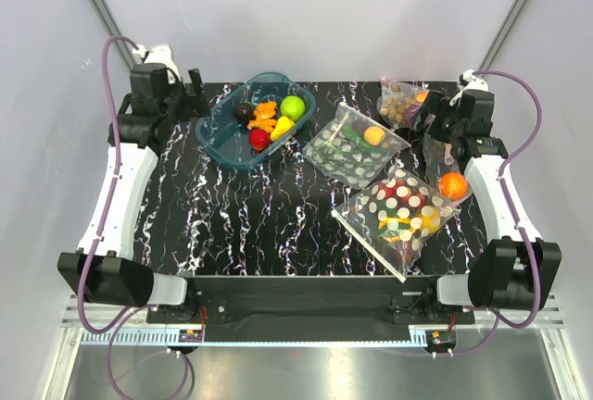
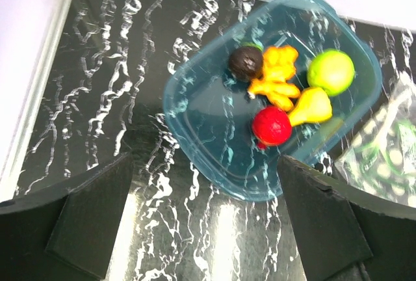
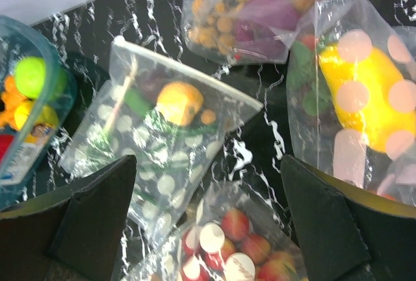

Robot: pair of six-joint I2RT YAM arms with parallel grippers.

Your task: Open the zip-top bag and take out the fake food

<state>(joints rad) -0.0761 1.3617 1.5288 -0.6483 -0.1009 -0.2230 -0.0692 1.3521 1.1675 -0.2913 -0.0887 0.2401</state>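
**Zip-top bag down by the right arm, both tools wide and empty**

Zip-top bag (image 1: 363, 218) is found lying flat on the desk (image 1: 269, 224), on the right half toward the near edge. The fake food (image 1: 406, 217) can be seen bunched up inside it, red, yellow and a bit of green showing through the white dots. Nothing looks to have been taken out, so the step in hand is judged to be the first reach and pinch.

Left tool (image 2: 205, 164) is spread wide with nothing in it, moving just left of the tub (image 1: 215, 143). Right tool (image 3: 208, 164) is spread just as wide and empty, hanging over the cluster of bags at the far right. Only the far end of the target bag is caught at the bottom of the right wrist view.

Which edge carries the zip can't be made out for sure, so that should be settled first. One lip is probably best pinched by each tool and the two pulled apart. The thick strip should be grabbed rather than the thin film, which looks slippery and floppy. Some sliding is to be expected unless one side is held down.

Stuff in the way:
- a second dotted bag (image 1: 345, 153), green and orange pieces inside, just beside the far corner, maybe touching
- a third bag (image 1: 435, 155) with an orange ball (image 1: 452, 184), seemingly overlapping the right corner and partly hidden by the right arm
- a small bag of brown balls (image 1: 398, 102) further back

Lookalikes are easily mixed up here. The tub is well apart on the left.
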